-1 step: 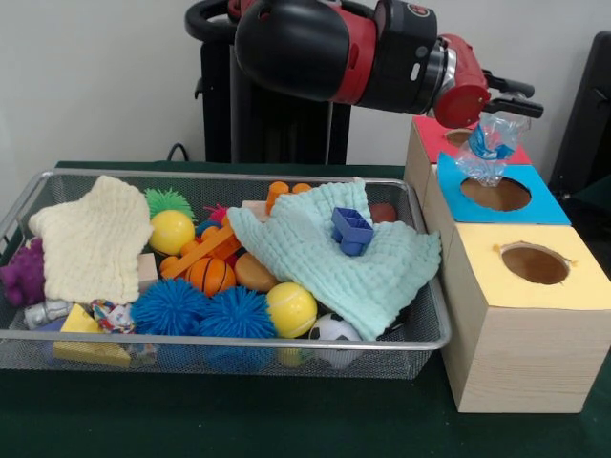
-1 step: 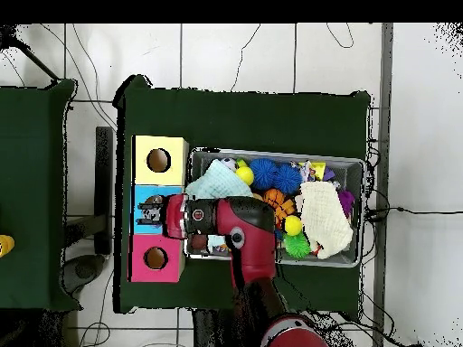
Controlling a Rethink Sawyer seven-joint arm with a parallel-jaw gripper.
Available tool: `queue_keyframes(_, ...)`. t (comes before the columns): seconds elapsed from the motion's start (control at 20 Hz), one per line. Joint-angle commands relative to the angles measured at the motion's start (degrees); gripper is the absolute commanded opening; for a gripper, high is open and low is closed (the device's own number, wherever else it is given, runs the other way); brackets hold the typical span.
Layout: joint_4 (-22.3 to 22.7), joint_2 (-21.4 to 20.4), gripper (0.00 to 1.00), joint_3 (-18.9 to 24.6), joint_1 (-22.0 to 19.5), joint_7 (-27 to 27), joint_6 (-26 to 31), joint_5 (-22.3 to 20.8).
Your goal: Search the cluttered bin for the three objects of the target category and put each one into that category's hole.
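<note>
Fingers: black fingertips of the gripper (image 1: 496,113) are pinched on the top of a crumpled plastic bottle (image 1: 487,148), clear with a blue label, which hangs from them.
Bottle position: it dangles directly above the hole in the blue-topped box (image 1: 496,194), its lower end at or just over the rim; whether it touches the rim I cannot tell.
Bottle handling: judged very light, soft and crinkly, likely slippery; a pinch at the top looks the best hold, as it is held now.
Nearest box: yellow-topped box (image 1: 535,262), hole empty as far as can be seen.
Far box: red-topped box (image 1: 449,138), partly behind the bottle and wrist.
Bin: wire mesh bin (image 1: 38,336) beside the boxes, crowded with 2 blue spiky balls (image 1: 200,310), a yellow ball (image 1: 291,308), a small basketball (image 1: 211,275), a mint green cloth (image 1: 334,253) with a blue plastic piece (image 1: 351,230) on it, and a cream cloth (image 1: 91,239).
Overhead: gripper (image 2: 152,212) sits over the blue-topped box (image 2: 145,217), between its 2 neighbours.
Risk: the bottle may cling to the fingers or catch on the rim.
</note>
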Motion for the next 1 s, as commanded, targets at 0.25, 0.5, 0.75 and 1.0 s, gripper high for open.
queue_keyframes(0.25,-3.5,0.5,0.0,3.9,1.0,-10.1,-6.5,5.2)
queue_keyframes(0.5,-4.3,1.0,1.0,3.4,0.5,-10.9,-6.8,3.1)
queue_keyframes(0.75,-4.2,0.9,1.0,3.7,0.7,-10.6,-6.4,3.8)
queue_keyframes(1.0,-4.1,0.3,1.0,3.7,0.9,-9.9,-6.2,3.9)
